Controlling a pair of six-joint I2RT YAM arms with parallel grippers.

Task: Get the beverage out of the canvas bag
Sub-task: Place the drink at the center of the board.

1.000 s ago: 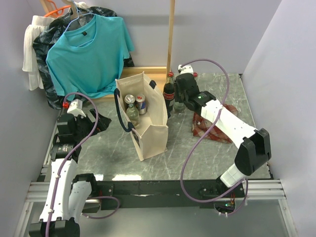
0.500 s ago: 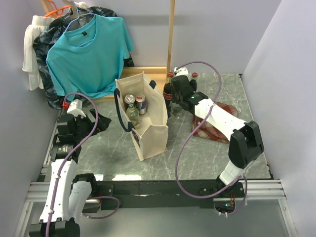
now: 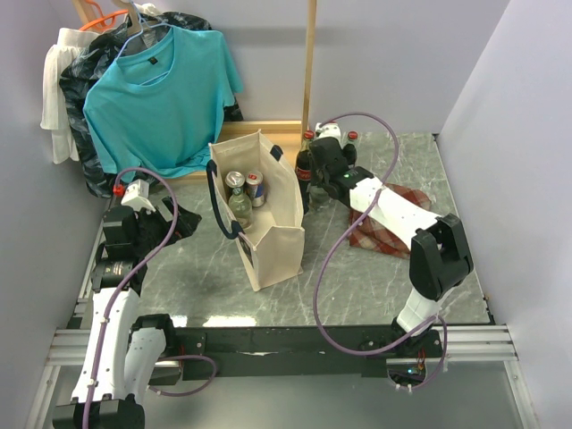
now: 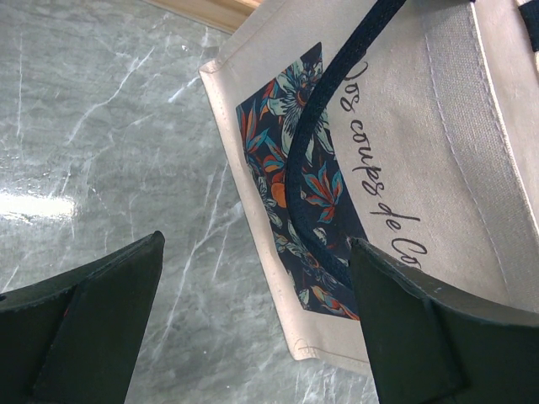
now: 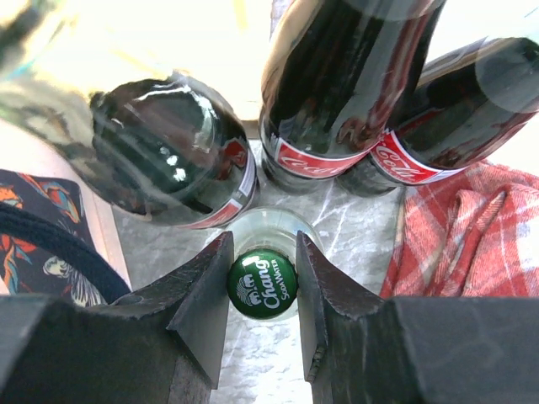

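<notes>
Risk: right gripper [image 5: 262,282] clenched on Chang bottle [image 5: 263,286] cap, outside canvas bag [image 3: 268,219] mid-desk, crowded by cola bottles [image 5: 337,93] near far edge; careless retreat may topple them. Left gripper [image 4: 253,290] released, facing bag.

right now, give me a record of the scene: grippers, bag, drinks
left gripper: open, beside the canvas bag's printed side
right gripper: shut on the cap of the soda water bottle
soda water bottle: upright beside the cola bottles, outside the bag
canvas bag: upright, two cans and a clear bottle inside
plaid cloth: right of the cola bottles
</notes>
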